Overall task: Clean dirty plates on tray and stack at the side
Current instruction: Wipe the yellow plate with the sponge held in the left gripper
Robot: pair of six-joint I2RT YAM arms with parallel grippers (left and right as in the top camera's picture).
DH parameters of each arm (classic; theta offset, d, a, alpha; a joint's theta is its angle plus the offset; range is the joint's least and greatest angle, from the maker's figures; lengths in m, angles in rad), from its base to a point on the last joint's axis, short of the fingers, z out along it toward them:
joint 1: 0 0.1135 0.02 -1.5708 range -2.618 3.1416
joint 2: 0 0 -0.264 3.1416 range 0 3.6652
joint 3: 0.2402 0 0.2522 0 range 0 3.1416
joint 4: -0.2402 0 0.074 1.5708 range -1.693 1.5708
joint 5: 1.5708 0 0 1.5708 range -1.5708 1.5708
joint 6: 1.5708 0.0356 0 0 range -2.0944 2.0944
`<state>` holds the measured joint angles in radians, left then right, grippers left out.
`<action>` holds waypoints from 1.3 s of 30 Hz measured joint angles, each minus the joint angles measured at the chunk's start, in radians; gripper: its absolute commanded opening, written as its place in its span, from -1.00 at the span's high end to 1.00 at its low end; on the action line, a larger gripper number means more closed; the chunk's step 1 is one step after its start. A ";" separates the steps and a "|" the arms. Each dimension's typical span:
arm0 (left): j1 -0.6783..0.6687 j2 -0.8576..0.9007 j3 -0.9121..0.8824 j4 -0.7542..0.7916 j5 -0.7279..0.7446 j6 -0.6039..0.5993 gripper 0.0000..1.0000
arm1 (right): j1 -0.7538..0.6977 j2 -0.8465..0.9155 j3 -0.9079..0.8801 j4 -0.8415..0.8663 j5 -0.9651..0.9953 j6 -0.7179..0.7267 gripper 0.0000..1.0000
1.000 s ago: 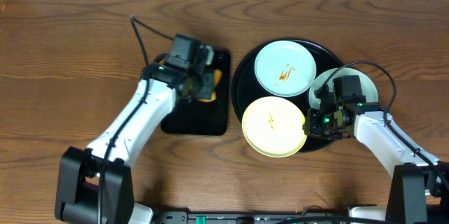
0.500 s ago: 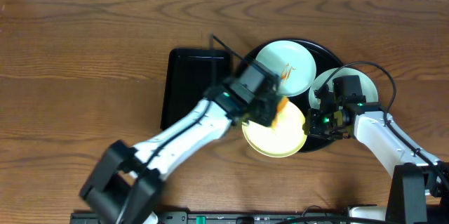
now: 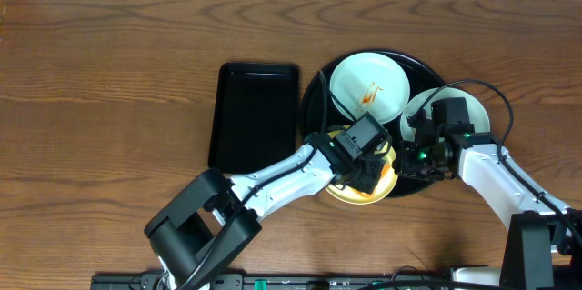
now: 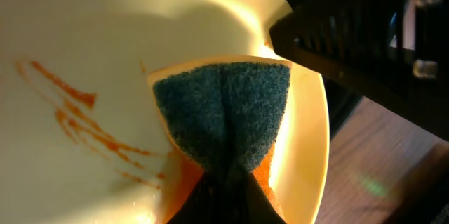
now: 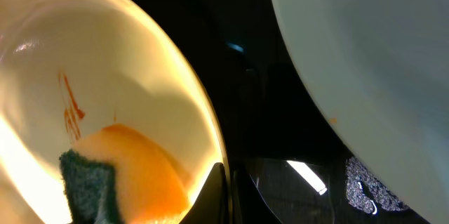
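Observation:
The pale yellow plate (image 3: 338, 188) lies at the front of the round black tray (image 3: 314, 99). My left gripper (image 3: 368, 167) is shut on an orange sponge with a green scouring face (image 4: 224, 115) and presses it onto the yellow plate (image 4: 91, 41) beside orange-red smears (image 4: 77, 122). My right gripper (image 3: 401, 157) is shut on the yellow plate's right rim (image 5: 210, 140). One mint plate (image 3: 368, 87) with a smear lies at the back of the tray. A second mint plate (image 3: 473, 113) lies partly hidden under my right wrist.
A smaller rectangular black tray (image 3: 255, 117) lies left of the round tray. Brown wood tabletop (image 3: 109, 81) surrounds both. In the right wrist view the mint plate (image 5: 372, 48) is close on the right, with the black tray floor (image 5: 245, 76) between the plates.
My left arm has swung right from the rectangular tray, carrying the sponge, and now has it down on the yellow plate. The right arm has not moved.

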<state>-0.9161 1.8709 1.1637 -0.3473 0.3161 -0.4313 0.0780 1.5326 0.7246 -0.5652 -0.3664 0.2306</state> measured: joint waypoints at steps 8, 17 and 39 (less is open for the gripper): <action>0.050 0.005 0.001 0.008 -0.156 -0.011 0.85 | 0.000 0.000 0.000 -0.009 -0.002 0.001 0.97; 0.185 0.005 0.026 -0.065 -0.195 -0.009 0.85 | 0.000 0.000 0.000 -0.015 -0.008 0.001 0.97; 0.499 -0.256 0.076 -0.232 -0.233 0.018 0.85 | 0.000 0.000 0.000 0.041 -0.006 -0.002 0.98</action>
<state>-0.4171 1.6150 1.2396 -0.5797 0.0830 -0.4133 0.0780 1.5326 0.7246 -0.5240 -0.3721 0.2283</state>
